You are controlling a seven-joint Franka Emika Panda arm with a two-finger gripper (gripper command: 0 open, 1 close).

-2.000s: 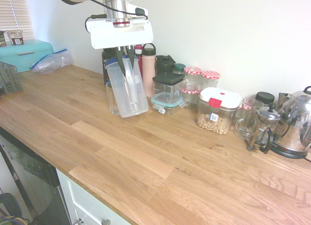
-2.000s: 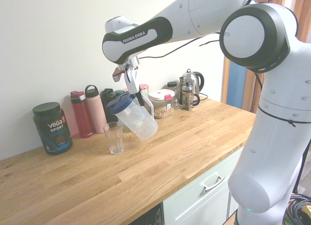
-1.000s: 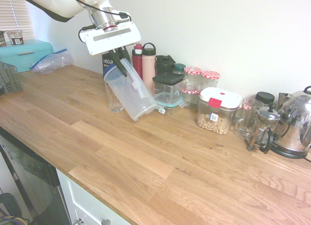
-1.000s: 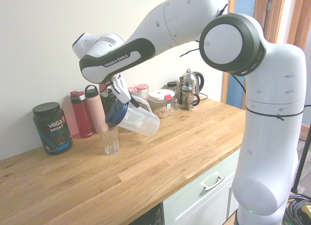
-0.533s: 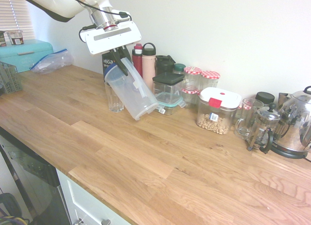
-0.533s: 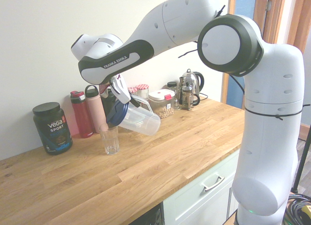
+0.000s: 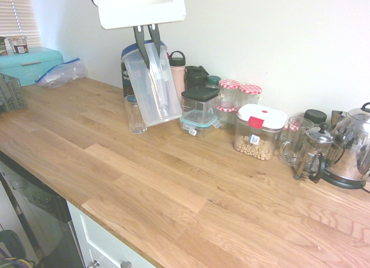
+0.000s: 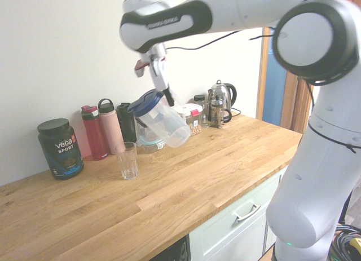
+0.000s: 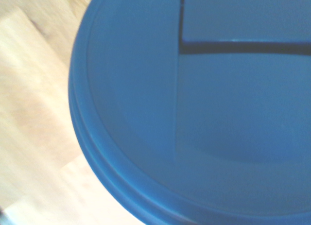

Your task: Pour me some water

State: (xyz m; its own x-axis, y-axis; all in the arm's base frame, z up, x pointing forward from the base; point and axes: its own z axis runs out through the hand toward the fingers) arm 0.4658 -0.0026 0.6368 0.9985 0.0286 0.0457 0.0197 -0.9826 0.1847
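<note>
The gripper (image 8: 163, 92) is clamped on the pitcher (image 8: 161, 121)'s handle; pitcher tilted, off the counter (image 8: 214, 165), above the glass (image 8: 128, 160).

arm: raised over counter | end effector (image 7: 147, 29): pointing down, fingers closed, gripping

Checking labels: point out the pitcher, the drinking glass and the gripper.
pitcher (image 7: 151, 88): first exterior view, on its clear body.
drinking glass (image 8: 128, 160): second exterior view, on its side wall.
gripper (image 7: 148, 54): first exterior view, between the fingertips, shut on the pitcher's handle.
</note>
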